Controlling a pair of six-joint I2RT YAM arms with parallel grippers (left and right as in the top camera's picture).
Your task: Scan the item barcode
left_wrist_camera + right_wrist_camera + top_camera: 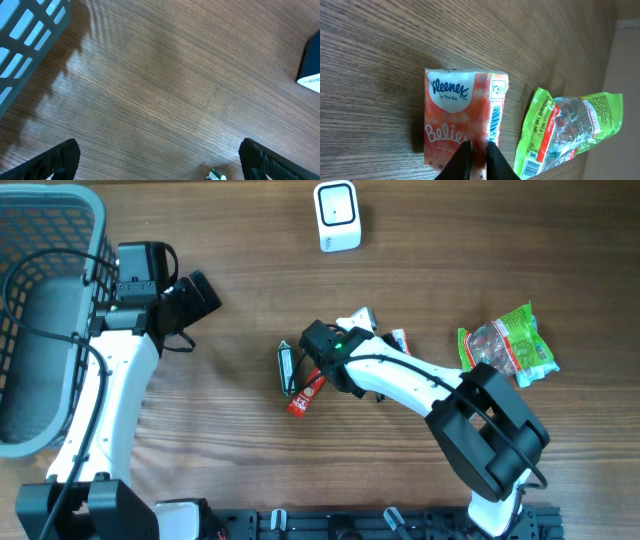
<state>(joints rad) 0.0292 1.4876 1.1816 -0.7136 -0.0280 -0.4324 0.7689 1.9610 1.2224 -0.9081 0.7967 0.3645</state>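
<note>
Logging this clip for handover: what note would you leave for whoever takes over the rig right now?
Left gripper: fingers wide open, empty, over bare wood beside the grey-blue plastic basket.
Right gripper: fingers almost together at the near edge of the orange Kleenex tissue pack; whether they pinch it is unclear.
The pack appears to lie beside the green-and-clear plastic bag, with its barcode visible on one side. The white box-shaped scanner stands far from both arms.
Done: no scan shown.
Left: secure the pack and present its barcode to the scanner.

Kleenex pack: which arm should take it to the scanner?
Right. The right fingers pinch the edge of the Kleenex pack; the left fingers hang open, empty, beside the basket.
</note>
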